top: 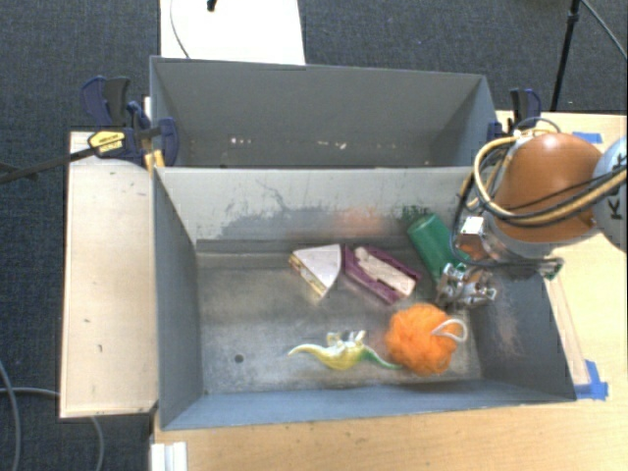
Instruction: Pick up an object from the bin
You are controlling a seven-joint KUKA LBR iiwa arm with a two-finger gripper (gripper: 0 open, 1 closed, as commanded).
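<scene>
My gripper (pixel 465 289) hangs at the right side of the bin, just above and to the right of an orange mesh bath pouf (pixel 422 338) with a white cord loop. A green cylinder-shaped bottle (pixel 430 243) lies tilted right beside the gripper on its upper left. Nothing shows between the fingers. Whether they stand apart I cannot make out.
A purple and white flat object (pixel 383 273) and a beige wedge (pixel 318 266) lie in the bin's middle. A yellow-green toy dinosaur (pixel 339 351) rests near the front wall, left of the pouf. The arm's orange dome with cables sits over the right rim.
</scene>
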